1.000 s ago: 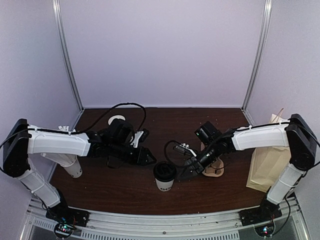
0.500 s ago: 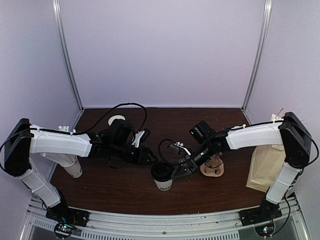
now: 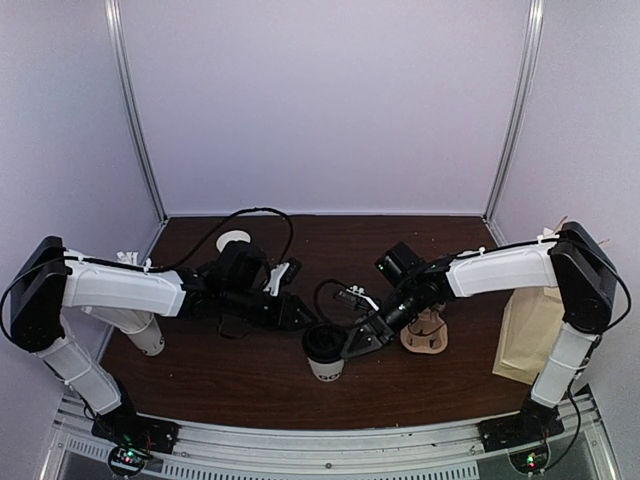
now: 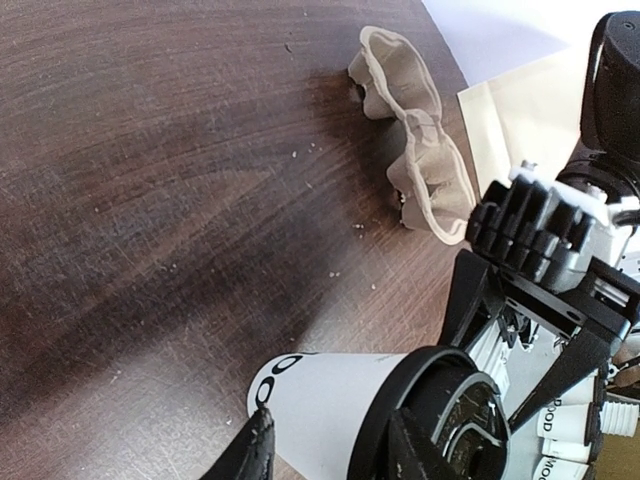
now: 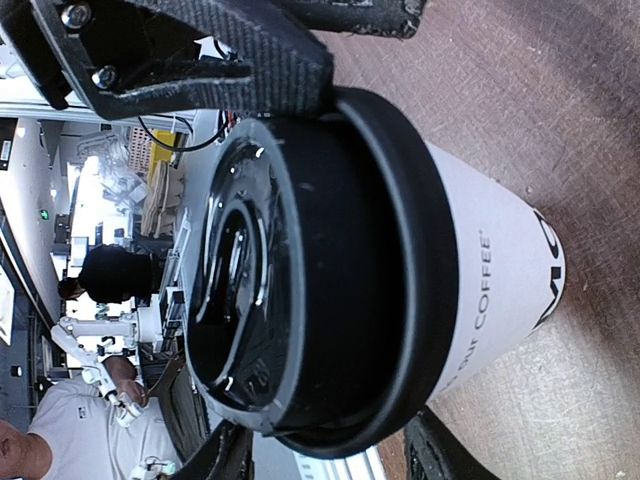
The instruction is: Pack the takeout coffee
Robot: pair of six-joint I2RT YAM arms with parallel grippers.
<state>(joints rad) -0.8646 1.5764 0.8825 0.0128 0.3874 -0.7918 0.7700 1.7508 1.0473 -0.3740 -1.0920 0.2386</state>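
White paper cup, round black plastic lid, upright on brown table between spread right pincer fingers; left pincer beside lid, state unclear.

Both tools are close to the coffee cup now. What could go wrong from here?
1. The right tool straddles the cup at its lid; squeezing there might pop the lid off or tip the cup.
2. The left tool sits right beside that lid, so the two tools could collide.
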